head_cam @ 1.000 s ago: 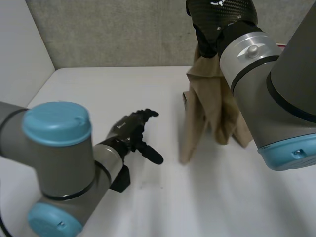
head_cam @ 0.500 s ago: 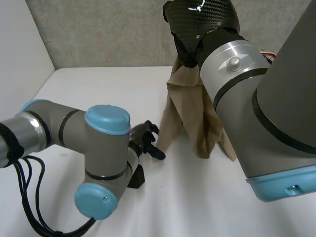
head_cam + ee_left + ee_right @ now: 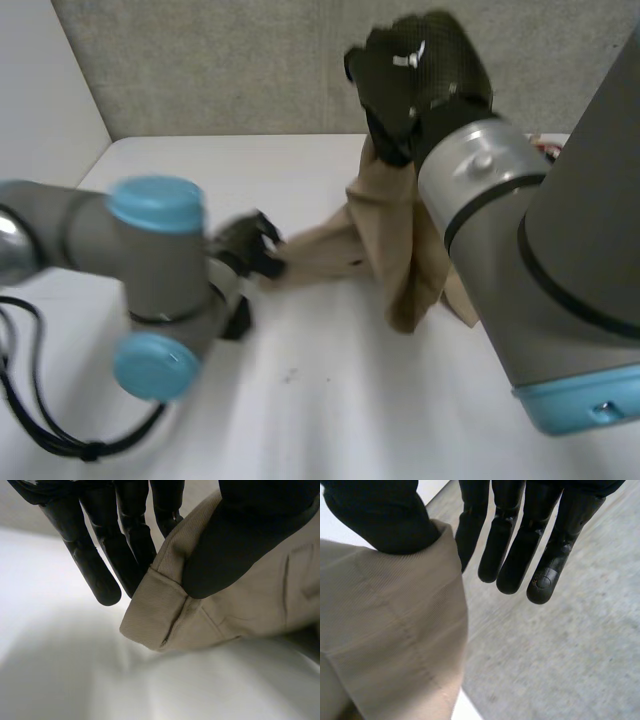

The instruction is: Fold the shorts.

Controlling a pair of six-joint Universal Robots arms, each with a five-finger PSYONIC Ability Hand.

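**Left to right.** At your left, the left arm (image 3: 150,270) reaches across the white table (image 3: 330,410). Its left hand (image 3: 252,248) sits low over the tabletop and pinches a hemmed corner of the tan shorts (image 3: 385,235). In the left wrist view you see the thumb pressed onto the hem, with the fingers behind it. From that corner the shorts run up and to the right. A loose part hangs down, its lower end at or near the tabletop. At the top, the right hand (image 3: 415,80) holds the shorts raised before the grey wall (image 3: 200,60). In the right wrist view the thumb clamps the cloth's edge against one finger, the other fingers straight beside it. The right arm (image 3: 570,270) stands at your right.
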